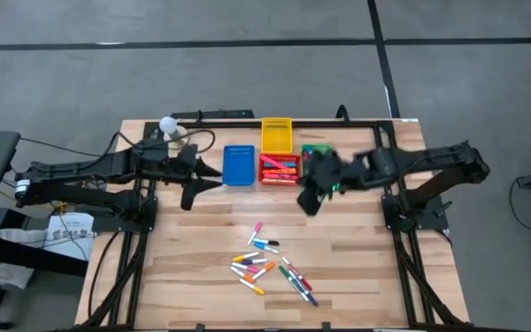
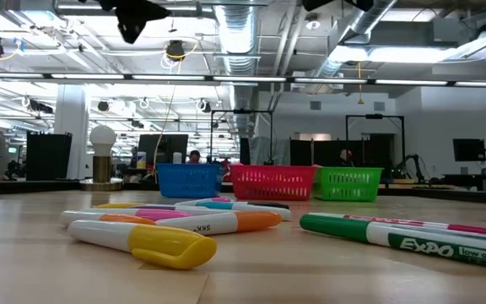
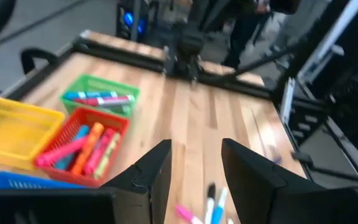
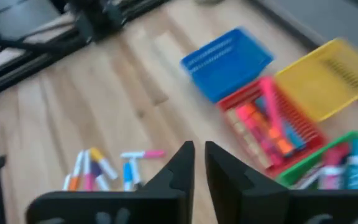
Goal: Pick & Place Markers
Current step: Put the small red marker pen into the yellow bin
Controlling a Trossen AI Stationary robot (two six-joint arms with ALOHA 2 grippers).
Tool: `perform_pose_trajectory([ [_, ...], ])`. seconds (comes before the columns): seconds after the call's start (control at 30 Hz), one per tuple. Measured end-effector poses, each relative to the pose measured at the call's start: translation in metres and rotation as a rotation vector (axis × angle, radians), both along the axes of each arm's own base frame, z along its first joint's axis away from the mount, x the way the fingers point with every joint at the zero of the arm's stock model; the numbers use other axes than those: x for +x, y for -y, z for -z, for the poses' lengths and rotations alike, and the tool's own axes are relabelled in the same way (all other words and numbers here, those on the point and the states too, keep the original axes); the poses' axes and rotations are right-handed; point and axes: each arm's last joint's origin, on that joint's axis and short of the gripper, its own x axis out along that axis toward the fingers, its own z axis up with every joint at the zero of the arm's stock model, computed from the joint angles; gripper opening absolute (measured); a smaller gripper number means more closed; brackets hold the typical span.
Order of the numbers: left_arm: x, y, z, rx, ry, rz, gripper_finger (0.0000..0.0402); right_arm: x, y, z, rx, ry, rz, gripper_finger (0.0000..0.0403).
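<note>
Several markers (image 1: 270,266) lie loose on the wooden table near its front middle; they also show close up in the low view (image 2: 175,232). More markers lie in the red bin (image 1: 280,169) and the green bin (image 3: 101,93). My left gripper (image 1: 192,195) hangs open and empty above the table, left of the blue bin (image 1: 239,164). My right gripper (image 1: 310,201) hangs above the table just in front of the green bin, its fingers (image 4: 199,163) close together with a narrow gap and nothing between them.
A yellow bin (image 1: 277,135) stands behind the red one at the table's far middle. A white bulb lamp (image 1: 168,124) stands at the far left. Dark frame rails run along the table's edges. Bare wood lies between the bins and the loose markers.
</note>
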Motion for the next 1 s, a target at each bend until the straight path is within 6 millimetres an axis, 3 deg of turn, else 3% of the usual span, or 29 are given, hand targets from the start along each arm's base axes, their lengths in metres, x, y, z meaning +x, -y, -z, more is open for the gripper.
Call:
perform_pose_trajectory([
  [0.2, -0.004, 0.013, 0.013, -0.006, -0.149, 0.072, 0.014, 0.01, -0.056, 0.031, 0.024, -0.125, -0.119, 0.0066],
  [0.37, -0.009, 0.025, 0.024, -0.005, -0.266, 0.139, 0.014, 0.011, -0.088, 0.052, 0.026, -0.215, -0.155, 0.0071],
  [0.73, -0.007, 0.052, 0.077, -0.049, -0.409, 0.247, 0.014, -0.003, -0.147, 0.1, -0.052, -0.451, -0.246, 0.007],
  [0.87, 0.004, 0.068, 0.095, -0.088, -0.39, 0.29, 0.014, -0.011, -0.16, 0.114, -0.075, -0.538, -0.249, 0.007],
  [1.0, 0.017, 0.088, 0.104, -0.086, -0.343, 0.364, 0.014, -0.021, -0.172, 0.115, -0.11, -0.516, -0.232, 0.007],
])
